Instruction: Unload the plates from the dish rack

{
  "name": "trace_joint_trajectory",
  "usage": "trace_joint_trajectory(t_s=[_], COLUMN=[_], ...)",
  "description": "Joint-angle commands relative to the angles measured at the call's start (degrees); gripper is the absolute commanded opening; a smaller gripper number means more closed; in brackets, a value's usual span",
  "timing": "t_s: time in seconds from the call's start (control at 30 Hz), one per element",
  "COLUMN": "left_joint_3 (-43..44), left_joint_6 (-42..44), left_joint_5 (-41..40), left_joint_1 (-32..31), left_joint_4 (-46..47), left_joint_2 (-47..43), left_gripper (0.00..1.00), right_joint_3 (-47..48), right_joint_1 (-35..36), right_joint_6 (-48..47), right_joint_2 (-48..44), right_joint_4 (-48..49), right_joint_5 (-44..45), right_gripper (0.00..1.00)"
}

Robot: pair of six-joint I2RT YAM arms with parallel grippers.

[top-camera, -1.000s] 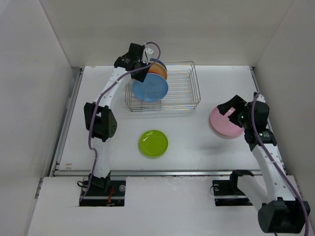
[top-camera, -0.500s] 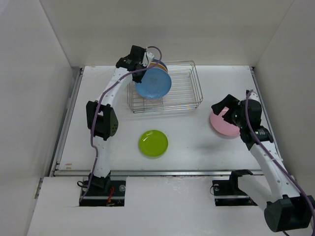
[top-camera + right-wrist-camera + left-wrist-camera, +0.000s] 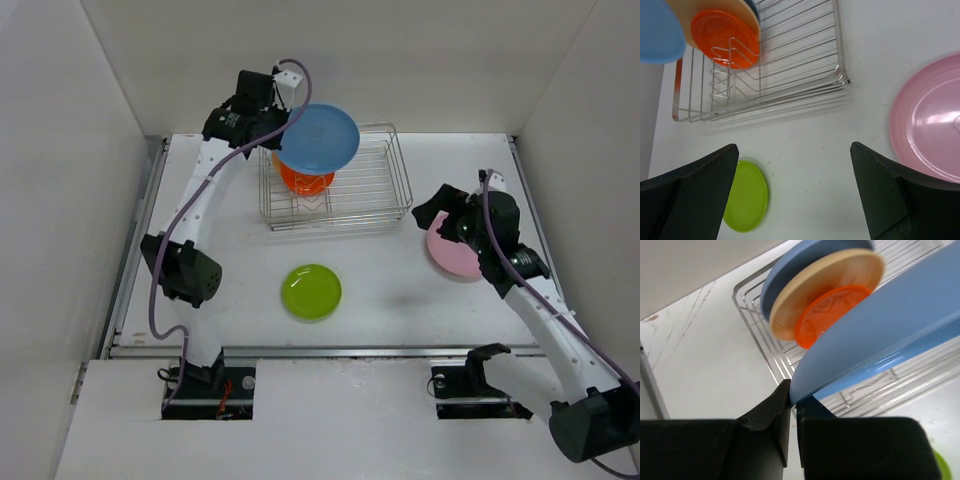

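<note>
A: The left gripper, is it closed or open?

B: It is closed. It pinches the rim of a light blue plate between its two black jaws. The plate is lifted in the air, nearly flat and a little tilted, above the left end of the dish rack.

A: Does this plate touch the others?

B: I cannot tell. In the left wrist view it covers a part of them.

A: What stands in the rack under it?

B: Three plates stand on their edge at the left end, one behind the other. An orange plate is in front, a bigger beige plate is directly behind it, and a darker blue plate is at the back. The other part of the rack shows only bare wires.

A: And the right gripper?

B: Its jaws are wide apart and nothing is between them. It hangs over the white table, near the left edge of a pink plate.

A: Where does the pink plate lie?

B: Flat on the table, to the right of the rack. A green plate also lies flat, in front of the rack and well apart from the pink one.
</note>
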Motion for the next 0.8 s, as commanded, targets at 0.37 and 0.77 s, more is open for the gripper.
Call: trace_joint_trajectory(t_s=[0.37, 0.77], left_joint_3=[1.5, -1.5], left_joint_6=[-8.7, -2.0], left_joint_5=[27.5, 35.3], left_joint_1=[-1.9, -4.5], left_joint_4=[-27.0, -31.6], left_joint_2=[2.1, 1.6], left_gripper=[0.0, 0.0], right_joint_3=[6.0, 6.0], right_joint_1=[9.2, 12.6], right_joint_6=[-7.9, -3.1], right_joint_2=[5.1, 16.4], right_joint_4=[10.4, 12.9], right_joint_5=[-14.9, -3.4], right_gripper=[0.99, 0.97])
